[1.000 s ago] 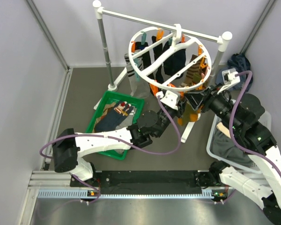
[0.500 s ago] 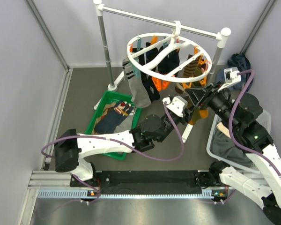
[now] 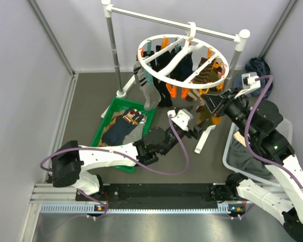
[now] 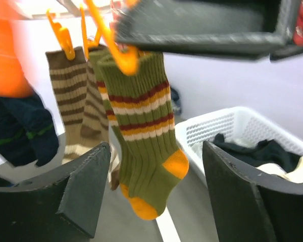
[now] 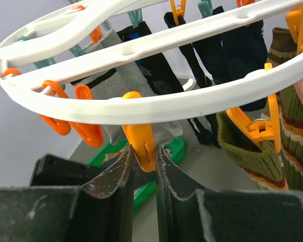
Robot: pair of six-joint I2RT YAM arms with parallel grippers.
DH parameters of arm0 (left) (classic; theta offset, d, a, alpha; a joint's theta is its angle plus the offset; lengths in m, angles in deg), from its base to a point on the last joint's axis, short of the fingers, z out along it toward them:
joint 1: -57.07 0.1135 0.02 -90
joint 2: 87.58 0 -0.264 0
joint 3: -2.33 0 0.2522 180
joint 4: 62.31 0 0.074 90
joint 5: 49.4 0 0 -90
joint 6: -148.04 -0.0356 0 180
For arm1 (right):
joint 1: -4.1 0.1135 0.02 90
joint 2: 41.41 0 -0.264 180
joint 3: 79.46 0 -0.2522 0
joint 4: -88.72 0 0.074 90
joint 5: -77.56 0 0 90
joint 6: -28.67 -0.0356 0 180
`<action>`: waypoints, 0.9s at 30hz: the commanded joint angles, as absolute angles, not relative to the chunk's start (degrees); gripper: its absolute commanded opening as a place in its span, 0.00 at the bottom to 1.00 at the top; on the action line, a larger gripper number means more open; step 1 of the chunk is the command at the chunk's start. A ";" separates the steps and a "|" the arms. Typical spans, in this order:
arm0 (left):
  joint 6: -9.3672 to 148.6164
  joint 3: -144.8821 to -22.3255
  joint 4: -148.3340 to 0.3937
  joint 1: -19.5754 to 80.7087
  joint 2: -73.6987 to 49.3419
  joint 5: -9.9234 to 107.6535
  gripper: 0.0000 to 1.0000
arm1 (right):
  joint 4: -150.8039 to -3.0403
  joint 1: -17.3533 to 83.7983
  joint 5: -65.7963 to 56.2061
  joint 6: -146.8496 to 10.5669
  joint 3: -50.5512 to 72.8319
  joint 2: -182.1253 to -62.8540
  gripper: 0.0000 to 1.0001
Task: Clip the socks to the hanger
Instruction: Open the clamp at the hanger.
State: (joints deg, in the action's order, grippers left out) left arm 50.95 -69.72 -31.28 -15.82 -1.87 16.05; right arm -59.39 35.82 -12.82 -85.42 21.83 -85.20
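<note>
right gripper (image 5: 143, 151) clenched on a mid-frame orange clip (image 5: 141, 135); left gripper (image 4: 155, 166) released, empty; tugging could swing the ring hanger (image 5: 156, 103).

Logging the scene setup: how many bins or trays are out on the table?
2: a green tray left of centre, holding socks, and a white basket at the right edge, partly hidden by the right arm. None other shows.

dark table (image 3: 86, 111) bears green tray (image 3: 103, 121), white basket (image 4: 212, 130), rail stand (image 3: 112, 50) and cloth bundle (image 3: 256, 68).
</note>
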 commanded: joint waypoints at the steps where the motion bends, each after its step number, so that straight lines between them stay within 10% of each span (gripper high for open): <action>1: 57.50 -68.13 -24.75 -10.62 -6.54 25.55 0.78 | -59.59 35.65 -12.79 -83.30 17.96 -84.74 0.04; 27: 82.83 -76.91 -20.09 1.70 -0.66 52.38 0.64 | -58.88 35.65 -9.89 -83.47 17.69 -85.44 0.04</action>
State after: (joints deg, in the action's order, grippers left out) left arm 80.39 -73.61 -24.59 1.52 -1.50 50.17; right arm -57.84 35.80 -10.92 -83.48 20.21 -85.57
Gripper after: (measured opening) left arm 0.663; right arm 0.173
